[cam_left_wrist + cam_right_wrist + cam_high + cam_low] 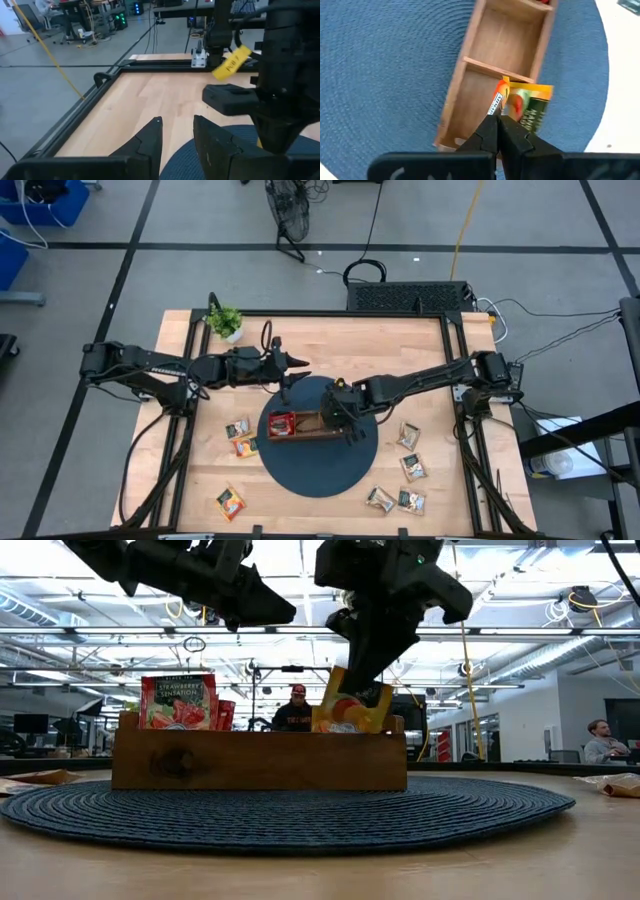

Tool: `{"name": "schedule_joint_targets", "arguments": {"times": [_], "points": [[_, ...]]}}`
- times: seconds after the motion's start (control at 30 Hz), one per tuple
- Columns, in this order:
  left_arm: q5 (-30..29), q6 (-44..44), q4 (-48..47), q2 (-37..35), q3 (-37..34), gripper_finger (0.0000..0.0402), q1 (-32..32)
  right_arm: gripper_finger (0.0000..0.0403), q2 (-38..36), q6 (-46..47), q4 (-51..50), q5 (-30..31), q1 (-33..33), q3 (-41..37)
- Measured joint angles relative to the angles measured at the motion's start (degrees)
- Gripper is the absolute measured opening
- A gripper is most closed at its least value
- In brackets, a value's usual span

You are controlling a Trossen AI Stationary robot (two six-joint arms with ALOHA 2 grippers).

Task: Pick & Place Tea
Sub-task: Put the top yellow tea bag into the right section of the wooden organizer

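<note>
A brown wooden tray (305, 426) stands on a round dark blue mat (320, 470); red tea sachets (178, 702) stand in its left end compartment. My right gripper (499, 131) hangs over the tray's right end, shut on an orange tea sachet (352, 705). My left gripper (177, 125) hovers above the table beyond the mat's far edge, open, with nothing between its fingers. More tea sachets lie flat on the table left (238, 430) and right (409, 436) of the mat. My right gripper pinches the orange sachet by its upper edge (501, 102) between its two fingertips. The fingers slant down from above. The sachet hangs tilted below them, its lower part behind the tray's front wall (260, 760); whether it touches the tray's floor cannot be told.
A small potted plant (226, 322) stands at the table's far left corner. Loose sachets also lie near the front edge, left (230, 502) and right (411, 501). The tray's middle compartment (512, 37) shows bare wood. People sit in the room behind the table.
</note>
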Motion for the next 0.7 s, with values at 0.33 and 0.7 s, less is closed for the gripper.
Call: {"name": "schedule_joint_targets", "arguments": {"times": [0.33,0.7], "points": [[-0.2,0.2,-0.2,0.0,0.0,0.0115,0.0,0.0000,1.0,0.8,0.1,-0.3,-0.6,-0.3],[-0.4,0.0,-0.5,0.0,0.0,0.0115,0.0,0.0001,3.8,0.9,2.0,-0.3,-0.5,-0.3]]}}
